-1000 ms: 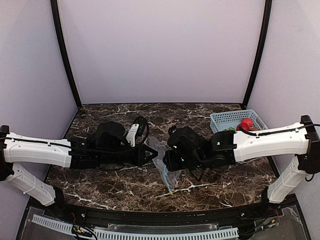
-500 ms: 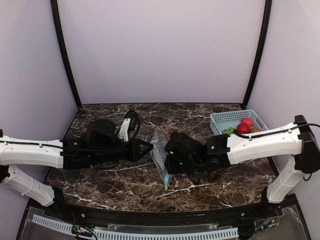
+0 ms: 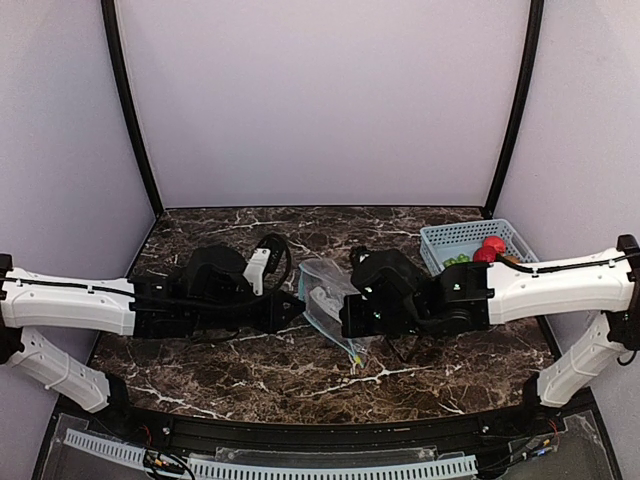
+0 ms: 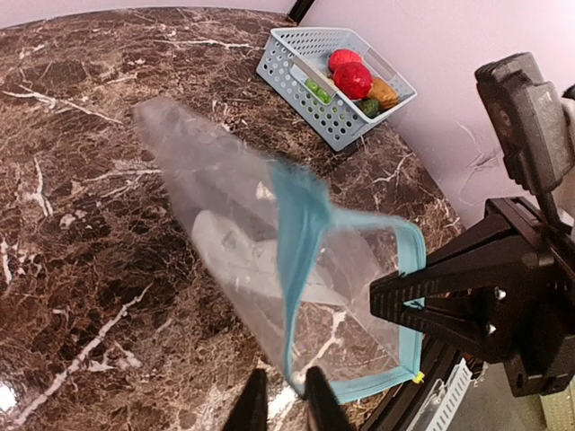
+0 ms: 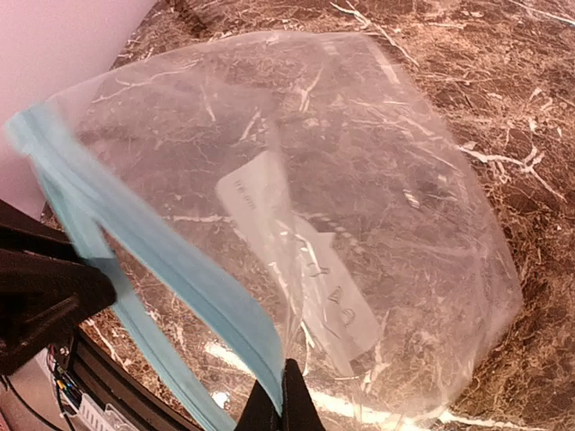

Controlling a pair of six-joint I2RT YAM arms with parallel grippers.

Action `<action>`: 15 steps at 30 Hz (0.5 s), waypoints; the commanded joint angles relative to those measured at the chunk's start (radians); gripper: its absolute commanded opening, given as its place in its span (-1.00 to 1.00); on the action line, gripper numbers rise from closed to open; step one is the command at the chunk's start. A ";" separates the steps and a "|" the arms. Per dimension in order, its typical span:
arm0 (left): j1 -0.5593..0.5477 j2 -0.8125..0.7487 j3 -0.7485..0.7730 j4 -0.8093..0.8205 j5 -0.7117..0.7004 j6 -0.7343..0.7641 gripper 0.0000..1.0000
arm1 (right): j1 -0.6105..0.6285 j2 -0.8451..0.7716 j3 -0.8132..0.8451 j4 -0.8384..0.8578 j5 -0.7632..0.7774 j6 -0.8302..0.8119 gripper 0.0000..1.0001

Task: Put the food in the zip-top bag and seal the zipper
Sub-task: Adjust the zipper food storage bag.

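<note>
Right pincer (image 3: 345,318) has clamped onto the zipper (image 4: 301,224); a second ago its jaws stood apart. Left pincer (image 3: 298,308), which had backed away from the basket (image 3: 440,240), has come back toward it and pinches the opposite lip. The zip-top bag (image 3: 325,295) has shifted slightly toward the basket, and its mouth is now spread into an open loop.

Clear crinkly zip-top bag (image 3: 326,298), white label patch on side: held up over middle of dark marble worktop (image 3: 240,375), tilted, mouth gaping. Teal-blue zipper strip (image 4: 301,224) unsealed, its sides parted in loop; one side pinched by left fingers (image 4: 256,409), other by right fingers (image 5: 292,409). Food sits together in light-blue plastic basket (image 4: 292,85), far right, well apart from bag: two round red toy fruits (image 4: 350,74), green grape bunch (image 3: 457,261), brown-orange oval fruit (image 4: 384,92).
</note>
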 commanded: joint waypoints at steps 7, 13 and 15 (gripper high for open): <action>0.001 0.068 0.019 0.157 0.116 -0.048 0.06 | 0.019 0.019 0.027 0.054 0.003 -0.034 -1.00; -0.003 0.068 -0.015 0.219 0.133 -0.090 0.31 | 0.021 0.034 0.039 0.055 0.011 -0.041 -1.00; -0.004 0.057 -0.024 0.240 0.123 -0.102 0.37 | 0.021 0.037 0.040 0.055 0.008 -0.045 -1.00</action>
